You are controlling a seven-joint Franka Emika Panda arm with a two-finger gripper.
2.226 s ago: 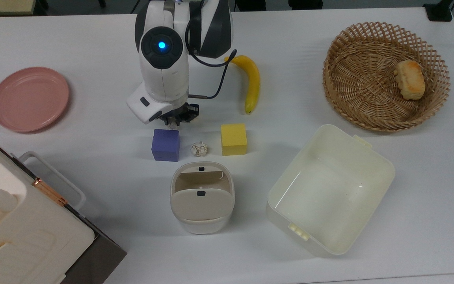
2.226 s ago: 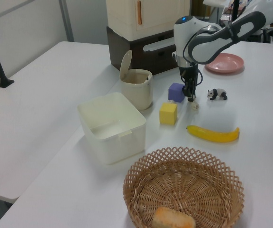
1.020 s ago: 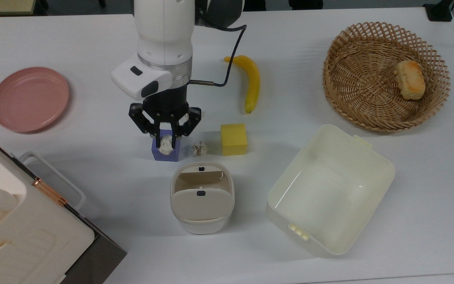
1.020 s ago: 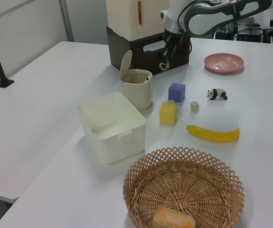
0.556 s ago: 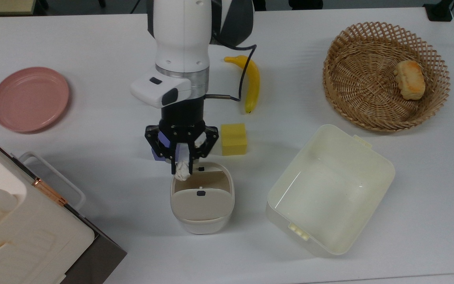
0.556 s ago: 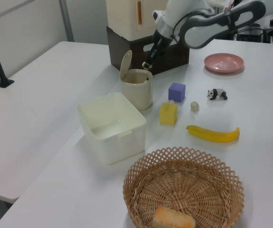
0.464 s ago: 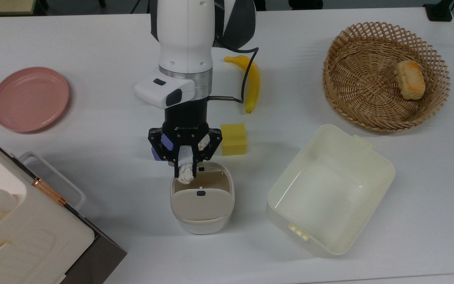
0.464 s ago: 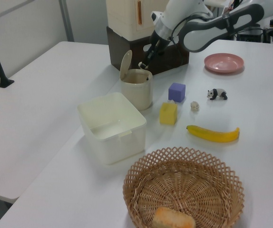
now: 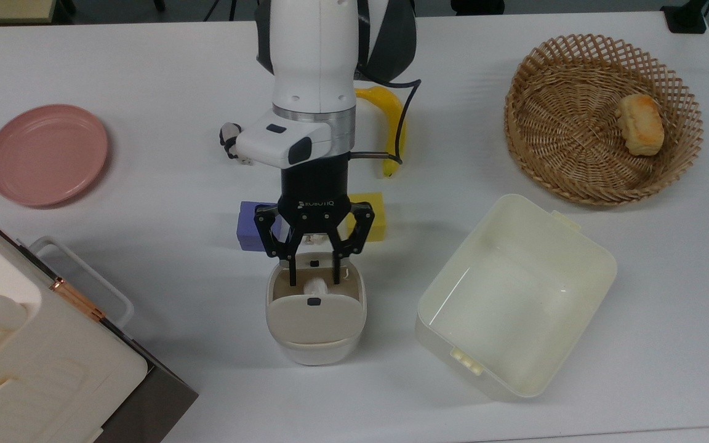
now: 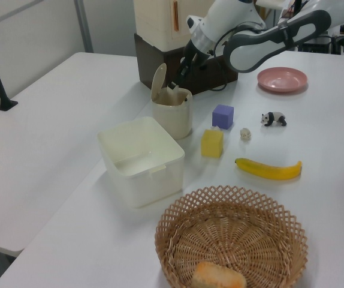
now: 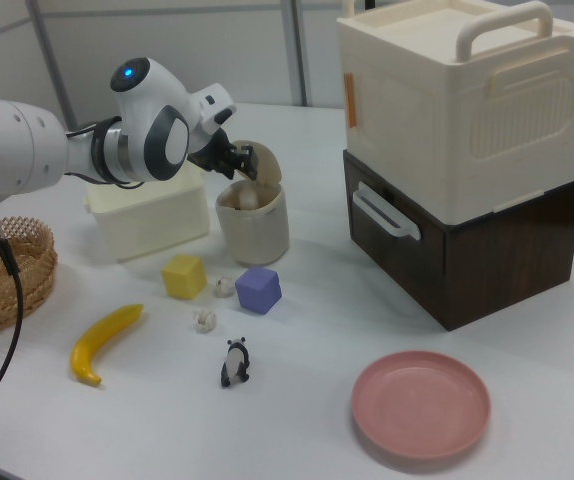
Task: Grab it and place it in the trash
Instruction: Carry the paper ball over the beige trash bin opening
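White tabletop (image 9: 145,80) carries everything, with a cream box on a dark brown cabinet (image 11: 467,150) standing at one corner. Over the open mouth of the cream-beige bin (image 9: 316,344) hangs the hand (image 9: 314,278), its two black fingers spread apart and pointing down into the opening. Between the fingertips, inside the bin and touching neither finger, lies the off-white paper wad (image 9: 314,286). The bin's flap lid (image 9: 313,319) with its small dark button is tipped up; in the right view it stands upright behind the rim.

Just behind the bin in the top view sit a purple cube (image 9: 250,226) on the top view's left and a yellow cube (image 9: 374,216) on the top view's right, both partly hidden by the hand. A second paper wad (image 11: 224,287) lies between the two cubes in the right view, and a third wad (image 11: 204,320) lies nearer the camera there, beside a small panda figure (image 11: 235,362). A banana (image 10: 268,168) lies past the yellow cube. A large cream tub (image 9: 514,295) stands on the top view's right of the bin, well apart from it. A wicker basket (image 9: 551,141) holding a piece of bread (image 9: 639,124) sits in the far right corner of the top view, and a pink plate (image 9: 47,154) lies at the top view's left.
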